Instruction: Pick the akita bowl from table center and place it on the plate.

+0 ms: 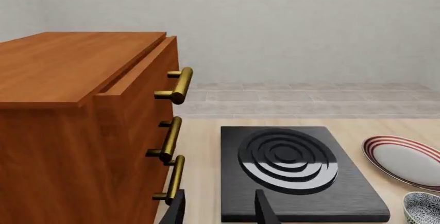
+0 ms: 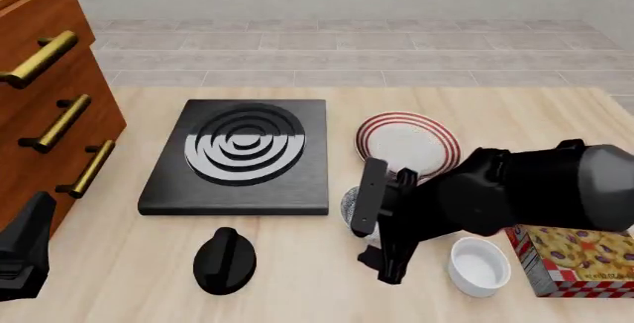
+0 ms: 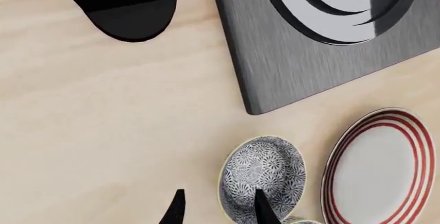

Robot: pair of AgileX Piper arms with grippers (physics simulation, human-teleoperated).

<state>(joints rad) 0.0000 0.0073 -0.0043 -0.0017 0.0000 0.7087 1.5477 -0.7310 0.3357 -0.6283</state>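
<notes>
Plate bare; akita bowl beside it, hollow.

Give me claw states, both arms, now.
Left claw: open, empty, parked near the drawer cabinet.
Right claw: open, one finger over the akita bowl, not gripping it; the plate sits beside the bowl.

Readable text: none in any view.
Patterned box, right desk edge: red-and-white checks and yellow print, no legible lettering.
Labels, numbers, signs: none legible.
</notes>
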